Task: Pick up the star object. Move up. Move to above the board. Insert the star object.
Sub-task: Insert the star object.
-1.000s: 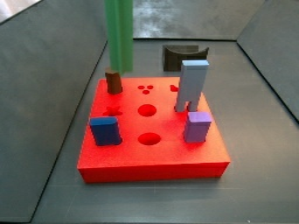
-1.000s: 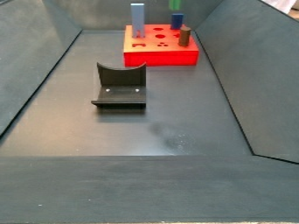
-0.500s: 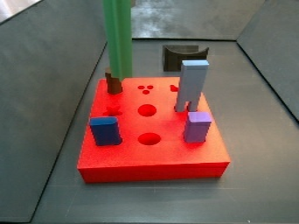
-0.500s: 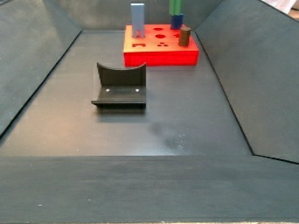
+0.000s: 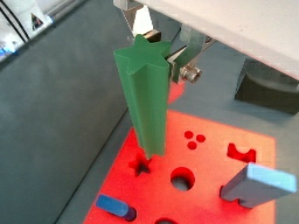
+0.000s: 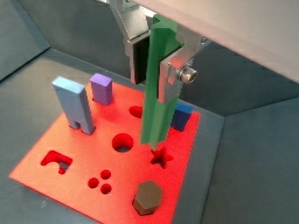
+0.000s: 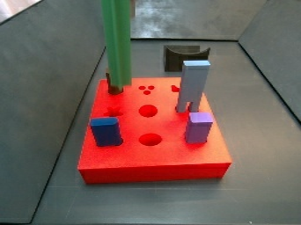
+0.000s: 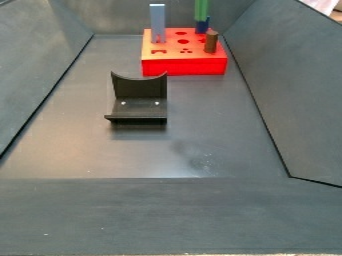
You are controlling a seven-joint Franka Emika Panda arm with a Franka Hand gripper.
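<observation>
My gripper [image 5: 159,45] is shut on the upper end of the star object [image 5: 146,105], a tall green rod with ridged sides, and holds it upright; it also shows in a wrist view [image 6: 156,66]. The rod [image 6: 156,96] hangs over the red board [image 6: 70,162], with its lower end close above the star-shaped hole [image 6: 162,158], which also shows in a wrist view [image 5: 142,164]. In a side view the rod [image 7: 115,44] comes down over the board's [image 7: 153,165] far left part. In a side view the rod [image 8: 202,10] and the board [image 8: 185,66] are far away. The gripper is above both side views.
On the board stand a tall grey-blue block [image 7: 194,85], a purple block [image 7: 199,127], a short blue peg [image 7: 106,132] and a brown hexagonal peg [image 6: 146,199]. The dark fixture [image 8: 136,97] stands on the grey floor. Sloping grey walls surround the floor.
The green rod has come down closer to the board in the side view and now covers most of the brown peg behind it. Nothing else has moved.
</observation>
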